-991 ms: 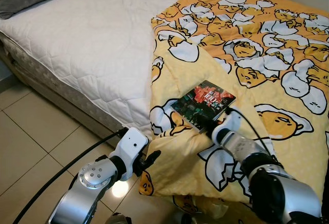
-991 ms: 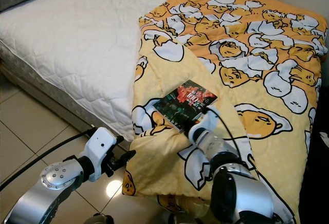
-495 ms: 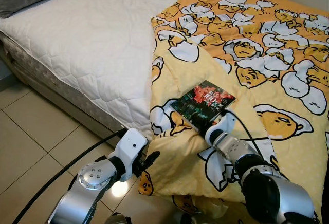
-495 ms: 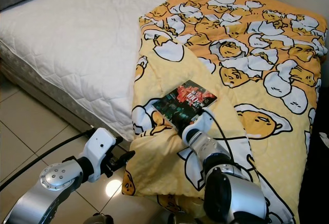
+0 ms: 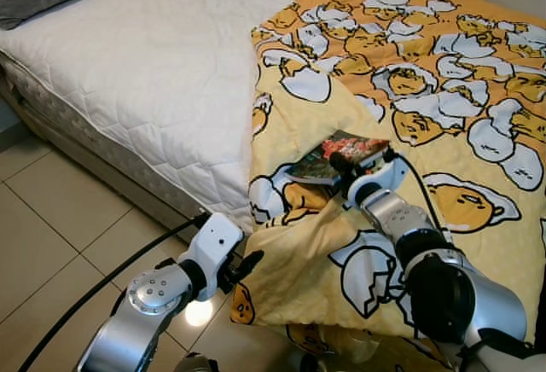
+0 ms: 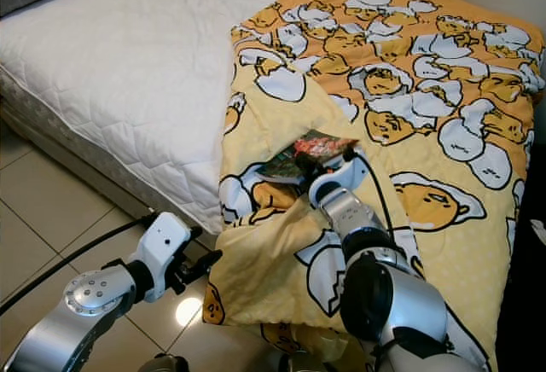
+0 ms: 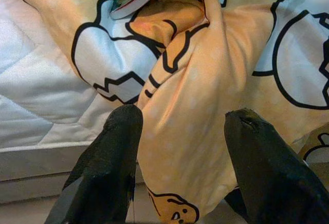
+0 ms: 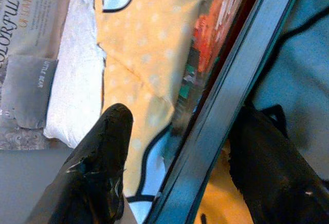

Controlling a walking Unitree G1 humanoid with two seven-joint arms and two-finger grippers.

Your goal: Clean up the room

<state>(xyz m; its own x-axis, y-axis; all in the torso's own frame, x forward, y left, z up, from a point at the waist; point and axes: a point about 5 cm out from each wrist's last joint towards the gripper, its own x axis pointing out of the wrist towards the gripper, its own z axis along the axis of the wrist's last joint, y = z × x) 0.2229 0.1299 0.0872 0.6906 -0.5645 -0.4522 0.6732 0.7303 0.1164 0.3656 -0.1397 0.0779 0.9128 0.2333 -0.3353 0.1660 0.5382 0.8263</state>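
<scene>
Book [image 5: 339, 157] tilted between right tool [image 5: 343, 170] fingers

Book [image 5: 341, 157] with a dark, red-and-green cover; tilted up on one edge; on the yellow egg-print blanket [image 5: 444, 90].

Silver arms, black cables, black-fingered left gripper [image 5: 249, 260].

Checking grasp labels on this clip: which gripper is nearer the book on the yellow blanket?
Right. The right gripper is at the book, its fingers straddling the tilted edge. The left gripper hovers low beside the bed, open, facing the hanging blanket, well short of the book.
</scene>
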